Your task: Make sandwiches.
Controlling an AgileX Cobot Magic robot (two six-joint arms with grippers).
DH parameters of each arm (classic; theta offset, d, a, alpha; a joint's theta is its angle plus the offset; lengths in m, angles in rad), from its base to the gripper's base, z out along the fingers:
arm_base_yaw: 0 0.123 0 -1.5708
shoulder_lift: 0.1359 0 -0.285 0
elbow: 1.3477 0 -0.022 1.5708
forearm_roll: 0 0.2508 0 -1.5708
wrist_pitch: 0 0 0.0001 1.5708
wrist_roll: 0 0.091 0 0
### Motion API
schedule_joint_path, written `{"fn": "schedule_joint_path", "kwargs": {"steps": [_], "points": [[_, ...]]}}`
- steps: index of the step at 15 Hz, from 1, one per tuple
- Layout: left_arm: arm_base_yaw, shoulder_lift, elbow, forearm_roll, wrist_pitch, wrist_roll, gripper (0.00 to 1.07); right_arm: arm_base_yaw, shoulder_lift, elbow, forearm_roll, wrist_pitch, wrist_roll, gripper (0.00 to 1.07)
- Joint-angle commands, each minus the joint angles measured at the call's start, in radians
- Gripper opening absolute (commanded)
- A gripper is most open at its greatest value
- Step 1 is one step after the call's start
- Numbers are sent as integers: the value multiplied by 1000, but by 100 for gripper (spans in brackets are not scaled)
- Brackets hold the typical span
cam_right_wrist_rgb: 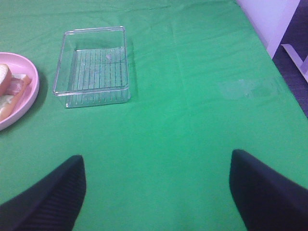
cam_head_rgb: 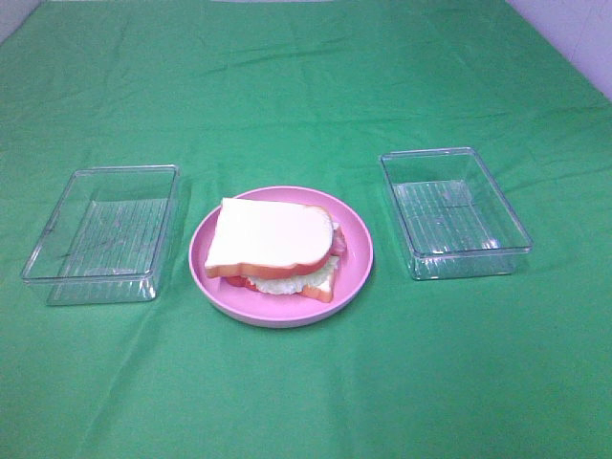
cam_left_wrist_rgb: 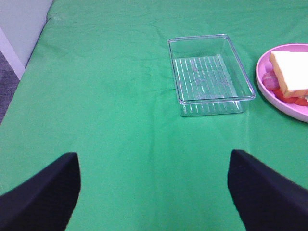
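Ahead of both tools, the sandwich (cam_head_rgb: 277, 245) is seen stacked on the pink plate (cam_head_rgb: 206, 247) between two clear trays, equally near the left tool (cam_left_wrist_rgb: 154, 192) and right tool (cam_right_wrist_rgb: 156, 190), both held apart and empty.

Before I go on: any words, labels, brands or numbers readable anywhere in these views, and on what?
None: no readable text in any view.
Left clear tray: only moulded ribs, no lettering.
Right clear tray: the same; a small raised mark on its floor is too blurred to read.
Pink plate and sandwich: plain, no print.
Green cloth: bare of signs.
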Motion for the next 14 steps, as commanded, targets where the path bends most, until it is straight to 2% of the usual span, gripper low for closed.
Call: {"fn": "schedule_joint_path", "kwargs": {"steps": [1,14], "points": [[3,-22,2,0,-9,2,79,-6,-13,1,2,-8,-13,77],[3,-22,2,0,-9,2,79,-6,-13,1,2,-8,-13,77]]}}
